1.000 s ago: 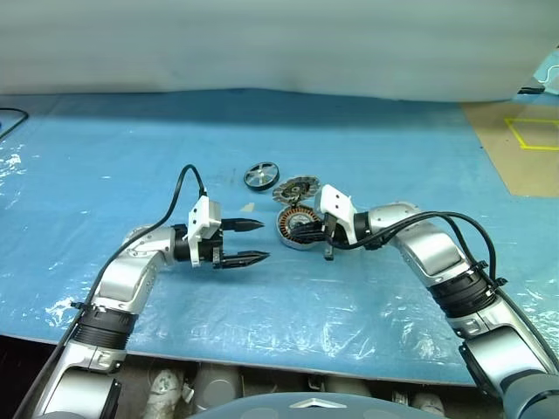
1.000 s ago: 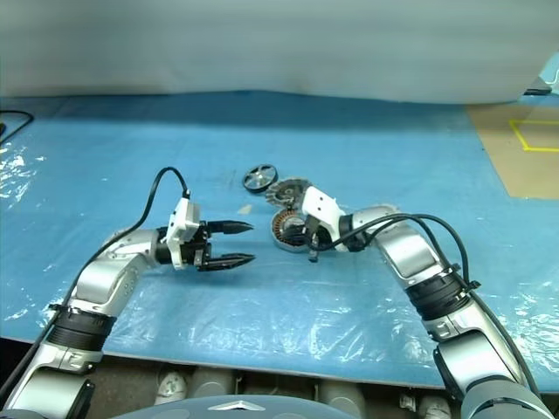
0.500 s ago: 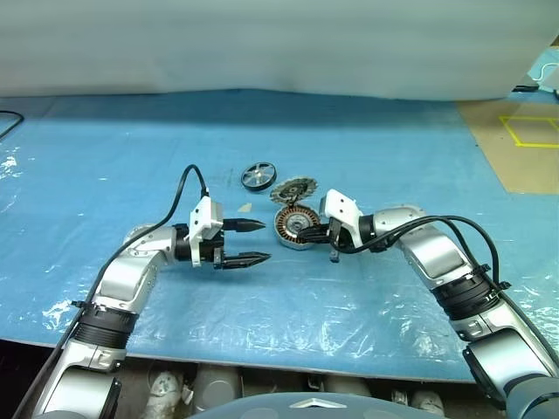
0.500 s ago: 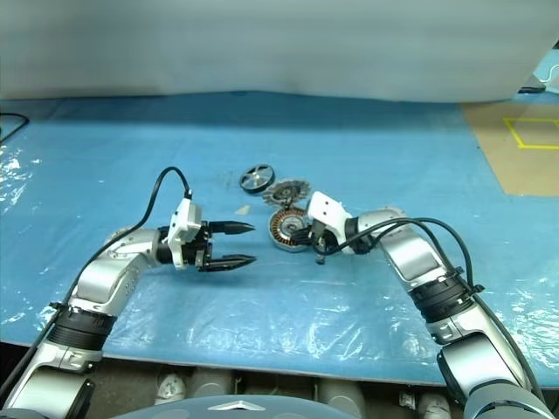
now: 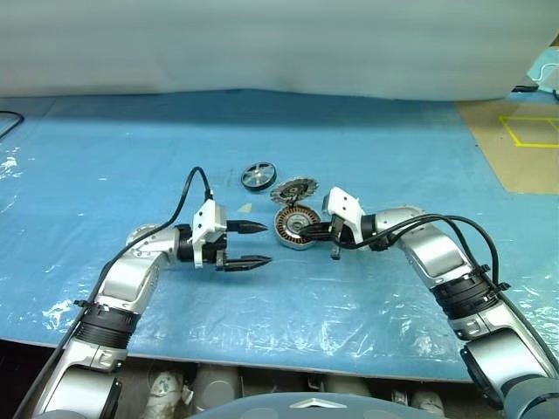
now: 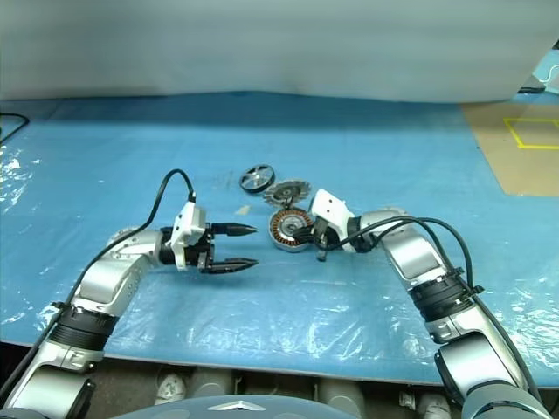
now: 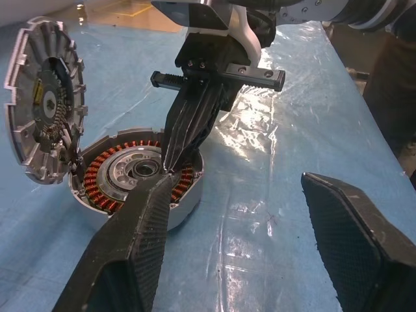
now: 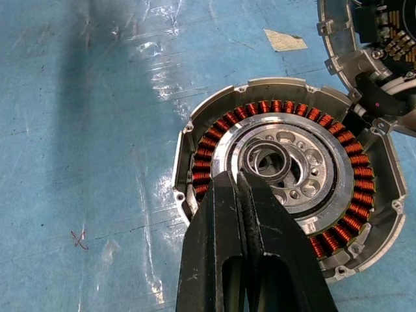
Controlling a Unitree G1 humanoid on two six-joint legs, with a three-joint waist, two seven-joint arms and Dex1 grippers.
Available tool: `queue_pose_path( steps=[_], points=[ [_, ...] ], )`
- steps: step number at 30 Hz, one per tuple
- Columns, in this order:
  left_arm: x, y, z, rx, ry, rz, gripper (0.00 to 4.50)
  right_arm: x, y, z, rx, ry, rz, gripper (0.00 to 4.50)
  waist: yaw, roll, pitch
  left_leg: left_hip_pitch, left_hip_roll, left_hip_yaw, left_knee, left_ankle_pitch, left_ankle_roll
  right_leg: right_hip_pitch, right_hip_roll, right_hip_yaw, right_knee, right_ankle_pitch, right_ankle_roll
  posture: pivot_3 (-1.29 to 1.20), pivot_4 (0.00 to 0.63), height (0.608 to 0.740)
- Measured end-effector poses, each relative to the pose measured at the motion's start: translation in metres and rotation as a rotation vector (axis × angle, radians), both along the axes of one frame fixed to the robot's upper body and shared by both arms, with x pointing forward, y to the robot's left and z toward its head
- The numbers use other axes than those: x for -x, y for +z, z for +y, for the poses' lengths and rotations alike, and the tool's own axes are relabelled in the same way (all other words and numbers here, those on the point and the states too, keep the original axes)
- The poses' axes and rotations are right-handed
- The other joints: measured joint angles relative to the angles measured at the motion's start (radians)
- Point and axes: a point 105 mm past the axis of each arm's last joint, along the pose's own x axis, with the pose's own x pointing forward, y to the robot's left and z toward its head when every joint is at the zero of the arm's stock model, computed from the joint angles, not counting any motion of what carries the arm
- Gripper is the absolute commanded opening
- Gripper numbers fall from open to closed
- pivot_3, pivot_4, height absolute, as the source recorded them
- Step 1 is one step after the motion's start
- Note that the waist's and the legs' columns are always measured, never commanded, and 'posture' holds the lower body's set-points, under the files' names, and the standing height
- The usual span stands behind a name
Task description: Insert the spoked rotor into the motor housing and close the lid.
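Blue plastic-covered table carries the housing, lid hinged open and tilted up behind it, windings bare. Rotor lies just beyond, apart from both grippers. Right gripper, its 2 fingers pressed together, tips at the hub's edge. Left gripper hangs spread and empty beside the housing. Best lift the right clear, then fetch the rotor and seat it level, centred on the hub.

I was working in what looked like a robotics lab or test workshop. The bench was covered in a blue tarp under crinkled clear plastic sheeting, with a pale padded wall behind. A brown patch of the bench top with yellow tape markings showed at the side, and a disassembled motor housing lay out.
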Motion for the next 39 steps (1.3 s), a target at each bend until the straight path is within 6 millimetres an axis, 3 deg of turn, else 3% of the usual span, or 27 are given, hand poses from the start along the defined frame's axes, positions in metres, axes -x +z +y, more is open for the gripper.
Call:
queue_pose_path(
  steps=[13, 30, 39],
  points=[
    [-0.001, -0.003, 0.002, -0.002, 0.008, 0.015, 3.34, 0.001, -0.002, 0.014, -0.044, 0.0, 0.027, 0.04, -0.001, 0.0, 0.0, 0.0, 0.0, 0.0, 0.0, 0.0, 0.0, 0.0, 0.0, 0.0, 0.0, 0.0, 0.0, 0.0, 0.15, 0.74],
    [0.0, -0.004, 0.001, -0.01, -0.007, 0.019, 3.34, 0.003, -0.002, 0.012, -0.082, -0.027, 0.09, 0.04, 0.0, 0.0, 0.0, 0.0, 0.0, 0.0, 0.0, 0.0, 0.0, 0.0, 0.0, 0.0, 0.0, 0.0, 0.0, 0.0, 0.15, 0.74],
    [-0.001, -0.005, 0.002, -0.012, -0.007, 0.022, 3.34, 0.0, 0.046, 0.024, -0.203, 0.029, 0.044, 0.04, -0.001, 0.0, 0.0, 0.0, 0.0, 0.0, -0.001, 0.0, 0.0, 0.0, 0.0, 0.0, 0.0, 0.0, 0.0, 0.0, 0.15, 0.74]
  ],
)
